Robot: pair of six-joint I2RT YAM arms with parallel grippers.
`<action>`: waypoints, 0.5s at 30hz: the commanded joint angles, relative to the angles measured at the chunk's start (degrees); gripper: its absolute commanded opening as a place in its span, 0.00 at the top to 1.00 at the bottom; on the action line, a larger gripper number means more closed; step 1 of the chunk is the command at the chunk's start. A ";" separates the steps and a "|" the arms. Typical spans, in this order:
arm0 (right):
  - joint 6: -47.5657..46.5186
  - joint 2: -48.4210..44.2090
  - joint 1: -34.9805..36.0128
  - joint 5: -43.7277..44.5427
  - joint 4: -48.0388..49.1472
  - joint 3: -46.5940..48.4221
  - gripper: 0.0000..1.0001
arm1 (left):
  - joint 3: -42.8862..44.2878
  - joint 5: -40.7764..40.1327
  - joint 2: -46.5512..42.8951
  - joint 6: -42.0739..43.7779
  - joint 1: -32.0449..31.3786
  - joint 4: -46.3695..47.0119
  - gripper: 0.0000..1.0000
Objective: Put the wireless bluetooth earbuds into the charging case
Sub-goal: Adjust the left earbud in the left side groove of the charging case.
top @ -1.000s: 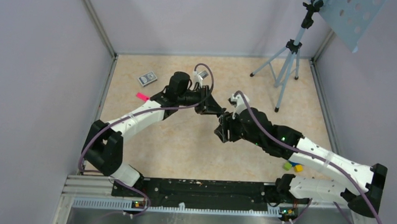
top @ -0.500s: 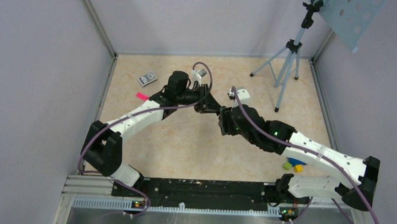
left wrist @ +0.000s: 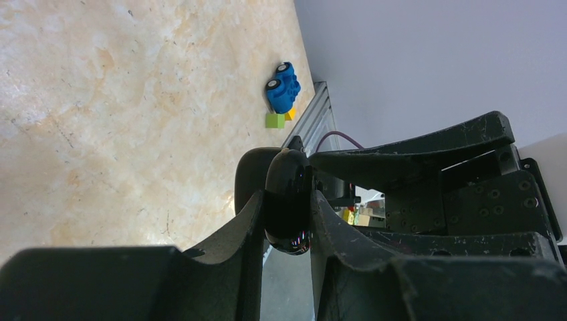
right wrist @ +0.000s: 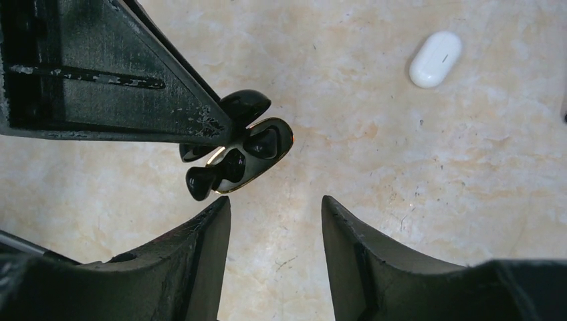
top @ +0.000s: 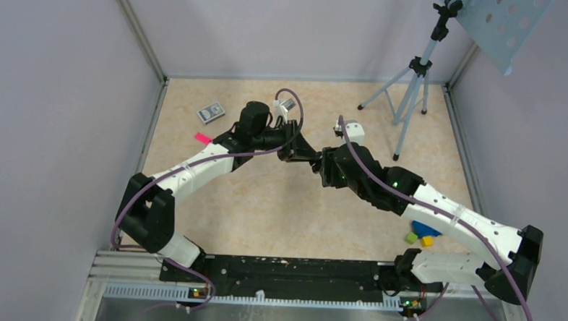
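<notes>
My left gripper (top: 312, 156) is shut on the charging case (left wrist: 287, 200), a glossy black pebble pinched between its fingertips above the table. In the right wrist view the case (right wrist: 251, 148) hangs open with its lid (right wrist: 244, 105) tipped back, and dark rounded shapes sit in its wells. I cannot tell whether these are earbuds. No tiny white earbuds show in any view. My right gripper (right wrist: 275, 204) is open and empty, its fingertips just below the case, the left one almost touching it. In the top view it (top: 324, 166) meets the left gripper tip to tip.
A white pill-shaped object (right wrist: 435, 59) lies on the table beyond the case. A blue toy car with green and yellow blocks (top: 422, 233) sits near the right arm. A tripod (top: 407, 86) stands at the back right. A small grey box (top: 211, 112) and a pink tag (top: 203, 137) lie at the back left.
My right gripper has swung up and away from the near edge, closing in on the case held by the left gripper. The left arm has hardly moved.
</notes>
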 commanded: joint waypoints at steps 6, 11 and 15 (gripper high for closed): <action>0.19 -3.77 -0.73 -1.69 0.87 0.78 0.49 | -0.27 0.10 -2.53 0.46 0.16 2.23 1.00; -2.15 -5.22 0.18 -5.00 3.62 0.76 0.48 | -0.36 0.00 -2.44 0.54 0.25 2.10 1.00; -2.89 -3.90 1.85 -5.14 4.41 2.28 0.47 | -0.38 -0.10 -2.44 0.46 0.24 2.10 1.00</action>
